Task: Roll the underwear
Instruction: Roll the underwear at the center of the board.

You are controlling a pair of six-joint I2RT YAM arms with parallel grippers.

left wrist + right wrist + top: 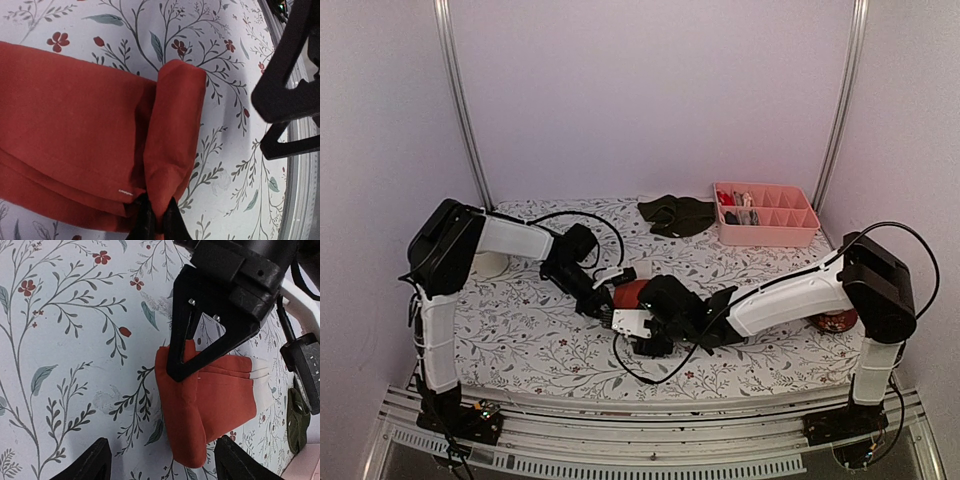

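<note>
Mid-table lies the rust-red underwear (631,292), folded flat, with one end turned over into a thick roll (175,125). My left gripper (159,220) is shut on the near end of that roll, pinching the cloth between its black fingertips. My right gripper (165,467) hovers open just above the roll's other end (187,440), its two fingers (95,462) standing wide on either side without touching the cloth. In the top view the right gripper (642,330) sits just in front of the red cloth. A dark olive underwear (677,215) lies bunched at the back of the table.
A pink divided tray (800,235) with small items stands at the back right, next to the olive garment. A reddish round object (837,322) shows beside the right arm's base, and a whitish object (490,265) behind the left arm. The tablecloth is floral.
</note>
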